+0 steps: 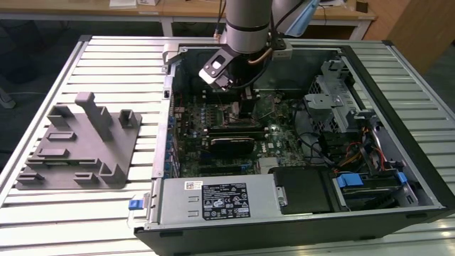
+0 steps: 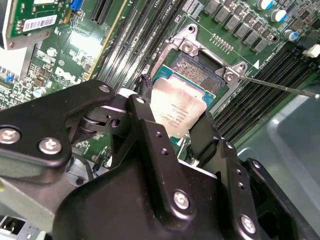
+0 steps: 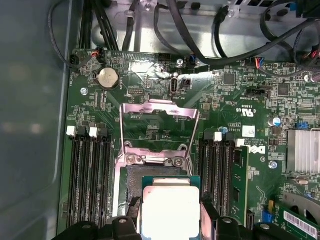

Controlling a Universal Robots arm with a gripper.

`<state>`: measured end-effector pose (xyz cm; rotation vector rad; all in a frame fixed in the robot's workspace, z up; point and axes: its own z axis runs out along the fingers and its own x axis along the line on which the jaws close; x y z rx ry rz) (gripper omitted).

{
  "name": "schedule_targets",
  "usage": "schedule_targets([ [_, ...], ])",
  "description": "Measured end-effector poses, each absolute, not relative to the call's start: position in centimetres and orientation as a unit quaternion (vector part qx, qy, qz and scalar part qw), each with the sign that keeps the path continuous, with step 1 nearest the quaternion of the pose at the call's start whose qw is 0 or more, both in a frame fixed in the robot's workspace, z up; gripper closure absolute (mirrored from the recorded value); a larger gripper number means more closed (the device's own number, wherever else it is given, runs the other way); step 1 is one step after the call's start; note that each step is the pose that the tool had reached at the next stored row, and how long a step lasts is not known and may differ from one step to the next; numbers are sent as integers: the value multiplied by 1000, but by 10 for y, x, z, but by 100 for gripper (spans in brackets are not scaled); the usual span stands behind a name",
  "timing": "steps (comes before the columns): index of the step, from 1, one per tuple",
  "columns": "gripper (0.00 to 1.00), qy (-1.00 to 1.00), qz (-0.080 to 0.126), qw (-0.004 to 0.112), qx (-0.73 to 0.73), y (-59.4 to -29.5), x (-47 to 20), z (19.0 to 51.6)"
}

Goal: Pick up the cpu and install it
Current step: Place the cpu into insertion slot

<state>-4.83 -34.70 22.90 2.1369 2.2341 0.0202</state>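
The gripper (image 2: 174,125) pinches the cpu (image 2: 182,107) by two opposite edges, partly over the open socket (image 2: 200,70). A raised load plate (image 3: 159,114) stands at one socket edge. Memory slots (image 3: 90,185) flank the socket on both sides.

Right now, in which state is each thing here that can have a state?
gripper: shut on the cpu.
cpu: held by the gripper over the socket, apparently not yet seated.
socket: open, its contact field partly uncovered.
load plate: swung up.
socket lever: released, swung out to the side.
computer case: lying flat, side panel off.
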Motion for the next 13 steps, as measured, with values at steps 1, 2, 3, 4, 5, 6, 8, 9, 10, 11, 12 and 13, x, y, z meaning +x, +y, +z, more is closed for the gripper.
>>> schedule_targets([
  [1, 45, 722, 6, 25, 691, -347, -48, 228],
  [2, 45, 722, 6, 25, 691, -346, -48, 228],
  [3, 45, 722, 7, 25, 691, -345, -48, 227],
  [4, 45, 722, 6, 25, 691, -344, -48, 226],
  [5, 45, 722, 6, 25, 691, -344, -47, 225],
  [6, 45, 722, 6, 25, 691, -343, -47, 224],
  [8, 45, 722, 6, 25, 691, -342, -47, 222],
  [9, 45, 722, 6, 26, 691, -341, -47, 221],
  [10, 45, 722, 5, 26, 691, -341, -47, 220],
  [11, 45, 722, 5, 26, 691, -340, -47, 219],
  [12, 45, 722, 5, 26, 691, -340, -47, 218],
  [13, 45, 722, 4, 27, 691, -340, -47, 218],
])
